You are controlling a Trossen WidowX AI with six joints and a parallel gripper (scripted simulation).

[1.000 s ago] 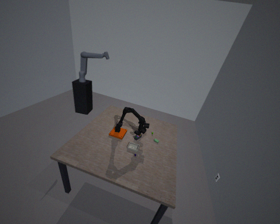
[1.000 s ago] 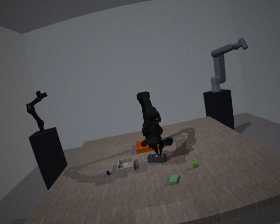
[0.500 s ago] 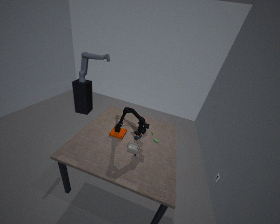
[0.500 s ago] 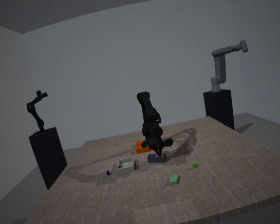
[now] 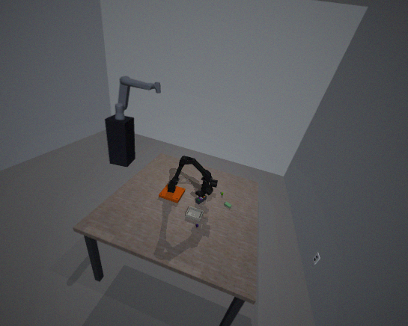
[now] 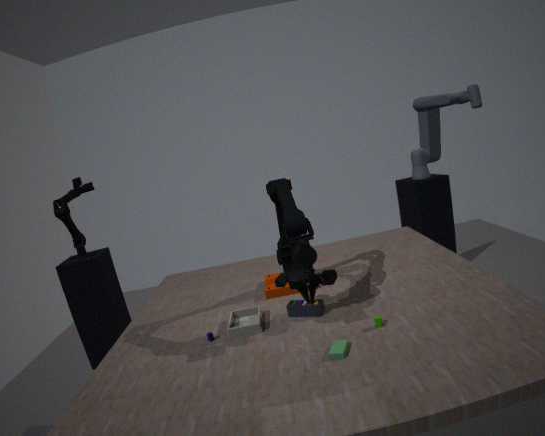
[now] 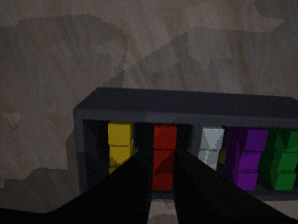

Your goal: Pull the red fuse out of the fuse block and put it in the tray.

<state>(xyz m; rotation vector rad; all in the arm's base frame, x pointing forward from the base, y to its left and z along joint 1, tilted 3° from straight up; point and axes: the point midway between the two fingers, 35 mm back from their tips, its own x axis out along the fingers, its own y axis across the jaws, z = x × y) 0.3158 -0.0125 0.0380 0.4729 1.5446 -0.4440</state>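
Note:
The dark fuse block (image 7: pixel 186 104) (image 6: pixel 306 310) (image 5: pixel 200 201) stands on the table and holds a row of fuses. In the wrist view they are yellow (image 7: pixel 119 143), red (image 7: pixel 164 137), white (image 7: pixel 212 144), purple (image 7: pixel 246 156) and green (image 7: pixel 286 156). My gripper (image 7: pixel 162 156) (image 6: pixel 309 297) reaches straight down onto the block and is shut on the red fuse, one finger on each side of it. The red fuse sits in its slot, level with the others. The white tray (image 6: pixel 242 331) (image 5: pixel 193 216) is empty and stands a short way to the left of the block in the exterior view.
The arm's orange base (image 6: pixel 272 287) (image 5: pixel 177 195) is just behind the block. A light green block (image 6: pixel 338 348), a small green piece (image 6: pixel 378 321) and a small purple piece (image 6: pixel 210 336) lie on the table. Two other arms stand on black pedestals (image 6: pixel 424 210) (image 6: pixel 92 300) off the table.

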